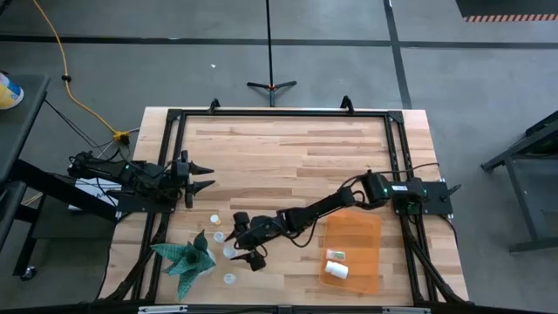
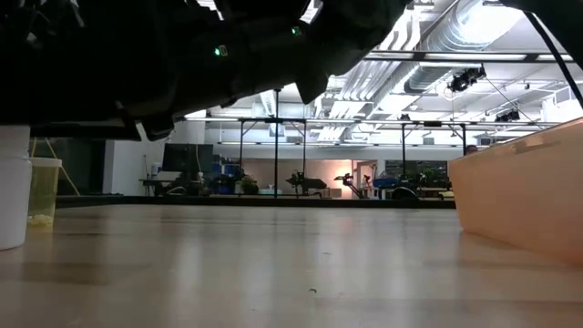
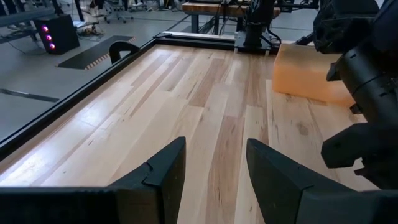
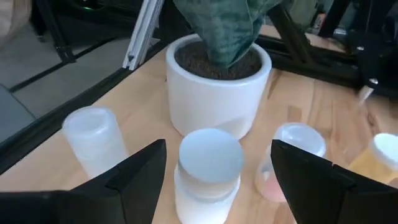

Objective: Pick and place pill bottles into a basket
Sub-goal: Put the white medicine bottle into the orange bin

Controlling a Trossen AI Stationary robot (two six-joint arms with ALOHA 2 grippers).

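Several small white pill bottles stand upright on the table near a green spiky plant in a white pot [image 4: 217, 87]. My right gripper [image 4: 214, 186] is open, low over the table, with its fingers on either side of one white-capped bottle [image 4: 208, 168] without touching it; this bottle also shows in the high view [image 1: 229, 251]. Other bottles stand beside it [image 4: 93, 137] [image 4: 292, 158]. The orange basket [image 1: 362, 228] lies at the right and holds two bottles [image 1: 336, 269]. My left gripper [image 1: 205, 175] is open and empty at the table's left side.
The plant [image 1: 187, 257] stands close beyond the bottles at the near left. A black frame [image 1: 279, 113] runs round the table. Bare wood lies across the table's middle and far part. In the low view the basket's wall [image 2: 528, 191] is at the right and a bottle [image 2: 14, 187] at the left.
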